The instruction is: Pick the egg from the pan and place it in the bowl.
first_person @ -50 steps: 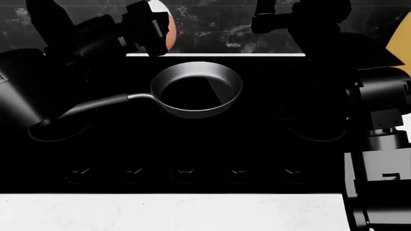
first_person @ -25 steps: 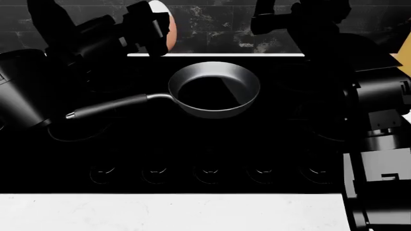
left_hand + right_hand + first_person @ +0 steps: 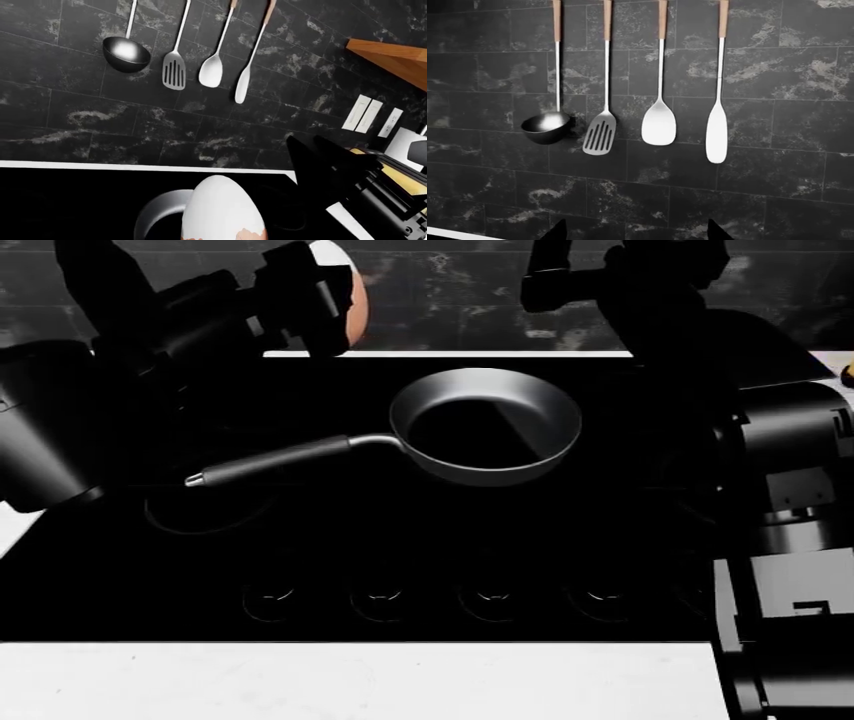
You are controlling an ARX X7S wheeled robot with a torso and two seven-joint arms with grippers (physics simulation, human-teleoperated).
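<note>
Orange-brown egg (image 3: 350, 302) sits clamped in the left pincer (image 3: 320, 300), raised at ten o'clock from the empty pan (image 3: 487, 427) on the stove (image 3: 400, 540). Right pincer (image 3: 550, 285) hangs at twelve o'clock; its opening I cannot tell.

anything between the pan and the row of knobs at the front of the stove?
Nothing. In the head view the black stove top is bare between the pan and the knobs.
</note>
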